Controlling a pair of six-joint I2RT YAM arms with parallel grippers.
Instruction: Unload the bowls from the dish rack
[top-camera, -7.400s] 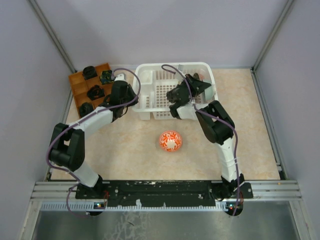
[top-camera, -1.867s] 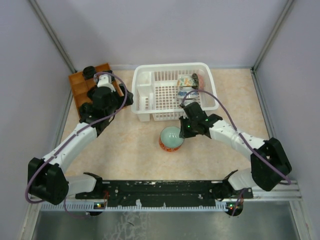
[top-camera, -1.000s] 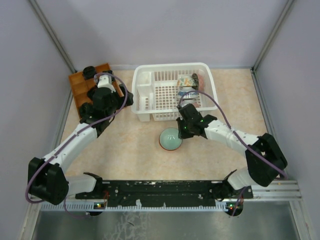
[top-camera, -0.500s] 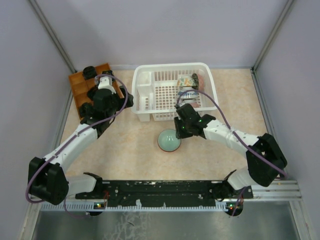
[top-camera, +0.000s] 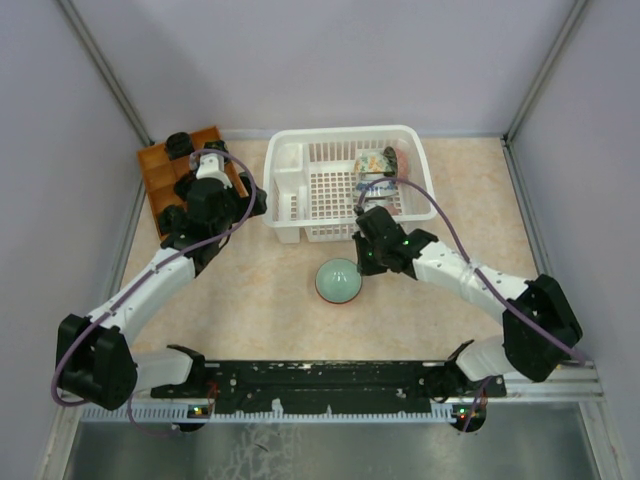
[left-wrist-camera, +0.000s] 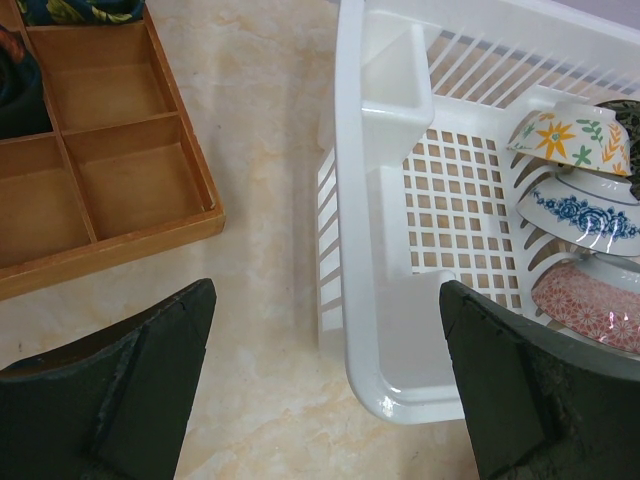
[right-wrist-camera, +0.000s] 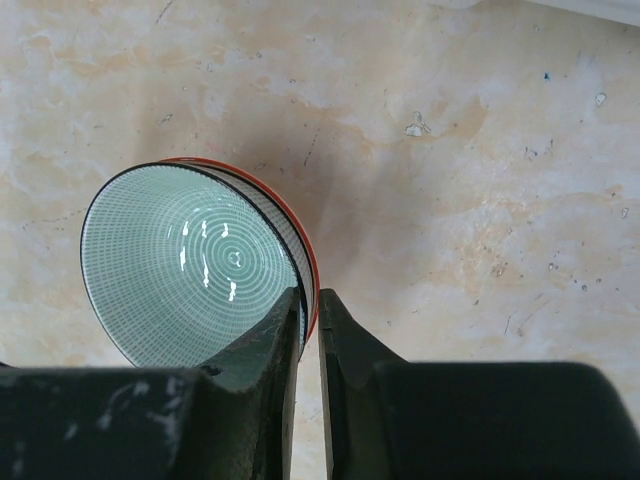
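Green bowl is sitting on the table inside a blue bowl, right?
Not quite. The green bowl does sit on the table, but it is nested in an orange-red bowl, not a blue one. The right wrist view shows the orange-red rim peeking out around the green one.

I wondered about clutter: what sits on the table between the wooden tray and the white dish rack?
Nothing: in the left wrist view that strip of table is bare between the wooden tray and the dish rack.

Glossy ceramic bowls (left-wrist-camera: 578, 200), plastic rack (left-wrist-camera: 392, 340), wooden tray (left-wrist-camera: 110, 190)
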